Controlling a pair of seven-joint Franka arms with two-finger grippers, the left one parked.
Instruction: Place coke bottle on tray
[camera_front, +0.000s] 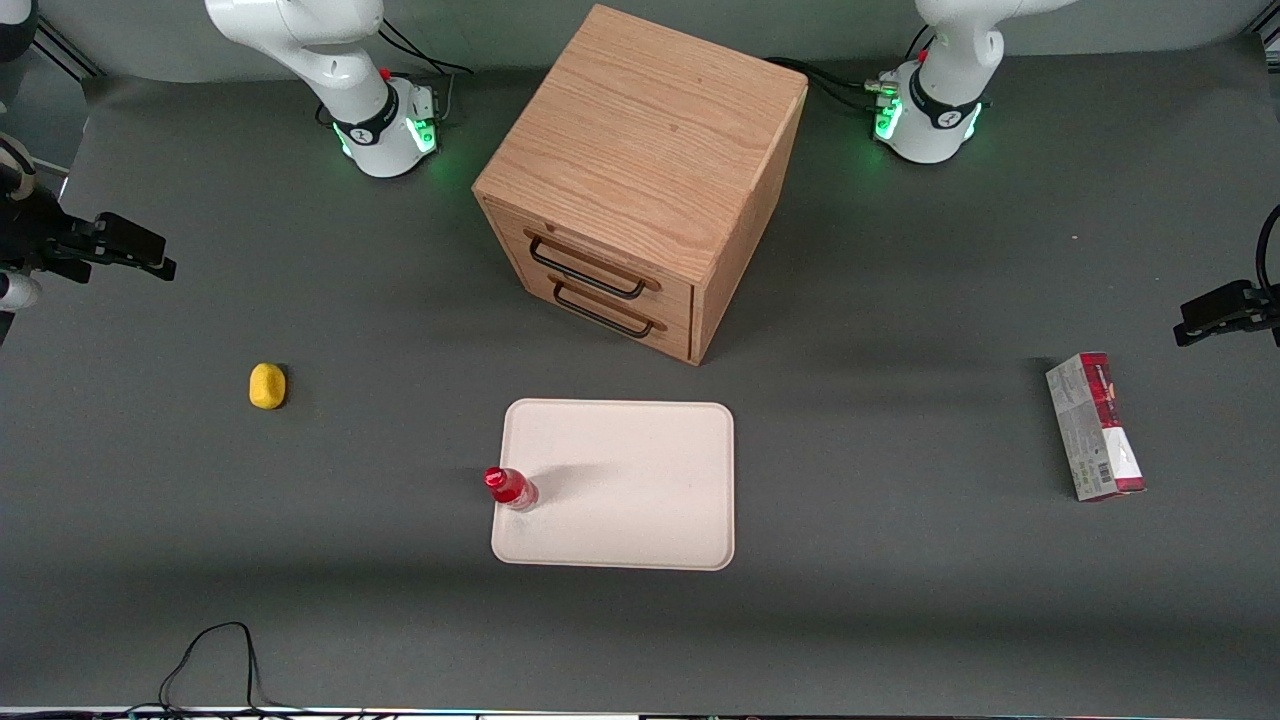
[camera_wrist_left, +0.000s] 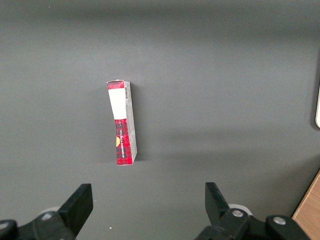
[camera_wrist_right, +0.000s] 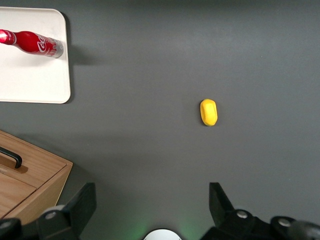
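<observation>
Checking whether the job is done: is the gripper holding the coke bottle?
No: the bottle stands on the tray near its edge, while the open gripper is far off toward the working arm's end.

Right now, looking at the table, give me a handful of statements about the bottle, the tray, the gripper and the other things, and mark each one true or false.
1. The coke bottle stands upright on the tray, close to its edge. True.
2. The gripper is closed around the bottle. False: it is open, holds nothing, and hangs well away toward the working arm's end of the table.
3. The yellow object lies on the tray. False: it lies on the bare table, apart from the tray, toward the working arm's end.
4. Both drawers of the wooden cabinet are shut. True.
5. The red-and-grey carton leans against the cabinet. False: it lies on the table alone, toward the parked arm's end.
</observation>
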